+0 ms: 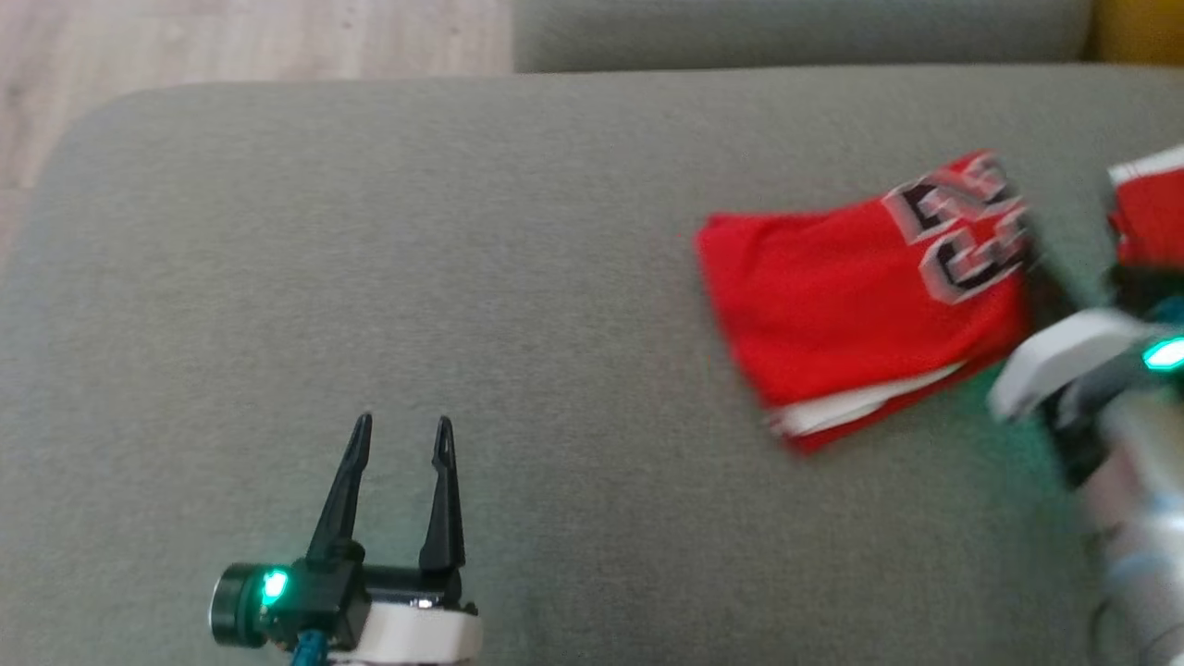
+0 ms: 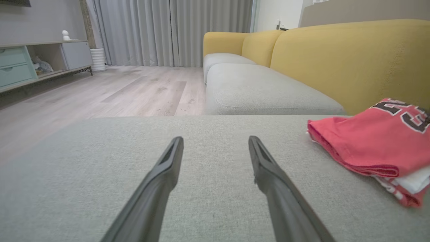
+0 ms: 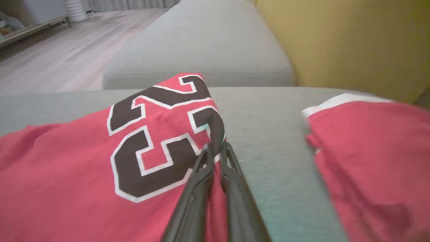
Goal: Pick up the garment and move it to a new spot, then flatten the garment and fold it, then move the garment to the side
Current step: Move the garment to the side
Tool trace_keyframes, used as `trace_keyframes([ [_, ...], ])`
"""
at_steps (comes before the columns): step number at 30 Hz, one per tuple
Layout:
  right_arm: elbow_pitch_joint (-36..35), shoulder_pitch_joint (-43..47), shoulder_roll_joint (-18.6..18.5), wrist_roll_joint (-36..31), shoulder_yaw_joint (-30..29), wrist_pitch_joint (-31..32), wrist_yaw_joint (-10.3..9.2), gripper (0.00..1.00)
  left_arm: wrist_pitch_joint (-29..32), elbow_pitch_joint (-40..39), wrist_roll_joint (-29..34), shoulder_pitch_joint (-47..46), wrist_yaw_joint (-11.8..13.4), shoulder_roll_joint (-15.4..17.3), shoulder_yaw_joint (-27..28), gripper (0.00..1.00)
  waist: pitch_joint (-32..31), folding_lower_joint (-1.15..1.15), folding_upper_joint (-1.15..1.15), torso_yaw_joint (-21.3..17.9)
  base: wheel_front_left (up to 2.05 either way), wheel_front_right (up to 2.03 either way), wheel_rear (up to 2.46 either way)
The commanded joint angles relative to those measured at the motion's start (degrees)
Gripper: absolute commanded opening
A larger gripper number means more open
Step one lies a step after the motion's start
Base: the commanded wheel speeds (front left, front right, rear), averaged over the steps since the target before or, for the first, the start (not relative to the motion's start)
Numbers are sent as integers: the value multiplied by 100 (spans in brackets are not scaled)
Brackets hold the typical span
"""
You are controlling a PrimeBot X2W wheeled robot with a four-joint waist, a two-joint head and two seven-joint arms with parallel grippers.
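The garment (image 1: 832, 305) is a folded red jersey with black, white-edged numerals, lying on the right part of the grey seat cushion (image 1: 462, 277). My right gripper (image 1: 1043, 277) reaches in from the right, blurred. In the right wrist view its fingers (image 3: 216, 148) are pressed together on the garment's (image 3: 84, 174) right edge, right beside the numerals. My left gripper (image 1: 403, 424) stands open over bare cushion at the lower left, well away from the garment. The left wrist view has its fingers (image 2: 215, 139) apart with nothing between them and the garment (image 2: 366, 144) off to the right.
A second red garment with white trim (image 1: 1152, 217) lies at the cushion's far right, a hand's width from the held one (image 3: 369, 151). The yellow backrest (image 2: 352, 60) rises behind it. Another grey cushion (image 2: 262, 90) lies beyond, and wooden floor (image 1: 231, 46) past the cushion's far left edge.
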Motion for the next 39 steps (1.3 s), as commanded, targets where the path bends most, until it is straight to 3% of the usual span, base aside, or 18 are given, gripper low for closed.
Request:
trace_keyframes([
  [1, -209, -204, -99, -46, 69, -5, -4, 0, -47, -205, -26, -242, 26, -38, 133, 100, 166, -1, 0, -176, 0, 0, 0],
  [11, -1008, -658, -1246, -381, -464, 605, -4, 0, -47, -287, -62, -570, 47, -38, -15, 100, 629, -1, 0, -621, 0, 0, 0],
  [18, -1660, -544, -1674, -670, -1166, 1082, -4, 0, -47, -301, -13, -664, 53, -38, -50, 100, 790, -1, 0, -695, 0, 0, 0],
  [19, -1766, -513, -1689, -755, -1287, 1122, -4, 17, -47, -295, -5, -675, 47, -38, -46, 100, 804, -1, 0, -696, 0, 0, 0],
  [20, -1854, -479, -1692, -862, -1413, 1175, -4, 76, -47, -288, 3, -686, 40, -38, -43, 100, 814, -1, 0, -694, 0, 0, 0],
  [21, -1954, -443, -1670, -972, -1514, 1197, -4, 100, -47, -279, 8, -696, 33, -38, -41, 100, 820, -1, 0, -692, 0, 0, 0],
  [25, -2380, -242, -1399, -1441, -1798, 1172, -4, 100, -47, -218, 12, -727, 13, -38, -31, 100, 766, -1, 0, -675, 0, 0, 0],
  [31, -2863, 379, -561, -1726, -1920, 886, -4, 100, -47, -113, 274, -758, 129, -38, 11, 100, 480, -1, 0, -582, 0, 0, 0],
  [39, -2641, 1298, 398, -1221, -963, 144, -4, 100, -47, -165, 259, -544, 156, -38, 155, 100, -206, -1, 0, -515, 0, 0, 0],
])
